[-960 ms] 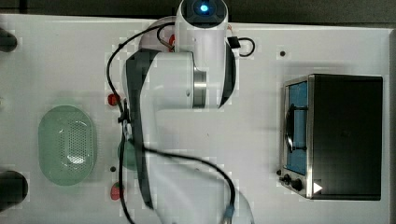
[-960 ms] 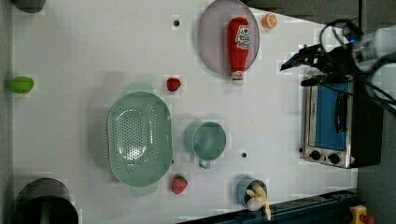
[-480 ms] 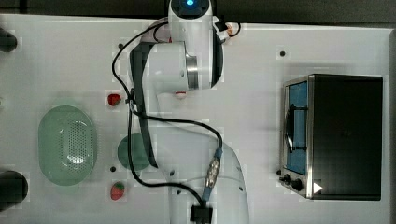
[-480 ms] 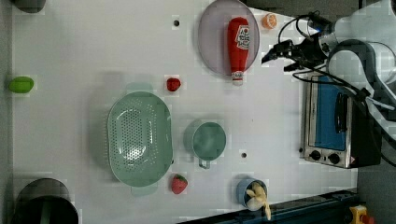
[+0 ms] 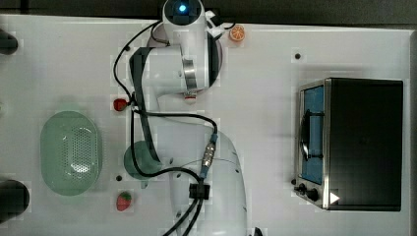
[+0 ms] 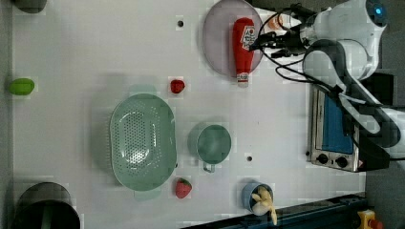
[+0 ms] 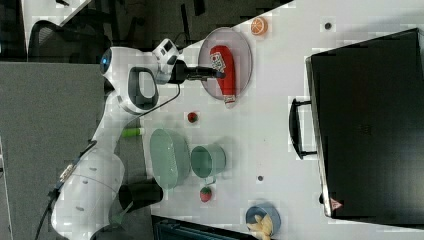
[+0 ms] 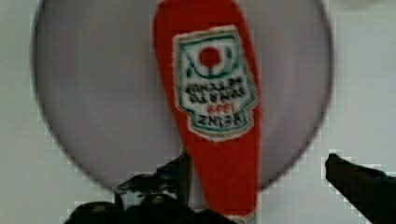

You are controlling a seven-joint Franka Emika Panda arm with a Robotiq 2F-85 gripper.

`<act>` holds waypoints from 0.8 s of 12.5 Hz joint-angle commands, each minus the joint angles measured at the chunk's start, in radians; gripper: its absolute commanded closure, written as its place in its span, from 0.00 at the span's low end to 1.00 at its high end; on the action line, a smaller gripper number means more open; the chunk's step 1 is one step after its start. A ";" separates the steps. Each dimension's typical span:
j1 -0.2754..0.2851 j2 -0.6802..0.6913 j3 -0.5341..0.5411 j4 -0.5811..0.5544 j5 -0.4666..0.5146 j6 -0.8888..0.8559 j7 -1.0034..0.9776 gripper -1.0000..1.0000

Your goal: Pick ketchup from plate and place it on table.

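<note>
One white desk carries everything. Largest on it is the black toaster oven, well away from the fingers. Next comes the green perforated basket, far from them too. The pale lilac plate lies directly under the fingers. On it the red ketchup lies flat, its whitish cap past the plate's rim over the desk. In the wrist view the bottle sits between the two dark fingertips, which stand wide apart and hold nothing. Its white label reads "HEINZ", seen upside down; the smaller lettering is too blurred to read. An orange slice sits near the fingers, just beyond the plate
</note>
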 commanded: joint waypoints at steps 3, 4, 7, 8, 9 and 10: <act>0.016 0.060 -0.003 0.011 -0.016 0.107 -0.057 0.00; 0.016 0.074 -0.003 0.011 -0.020 0.141 -0.057 0.00; 0.017 0.110 -0.003 0.011 -0.022 0.192 -0.057 0.00; 0.017 0.121 -0.003 0.011 -0.023 0.202 -0.057 0.00; 0.018 0.125 -0.003 0.011 -0.023 0.222 -0.057 0.04; 0.018 0.129 -0.005 0.010 -0.023 0.234 -0.057 0.15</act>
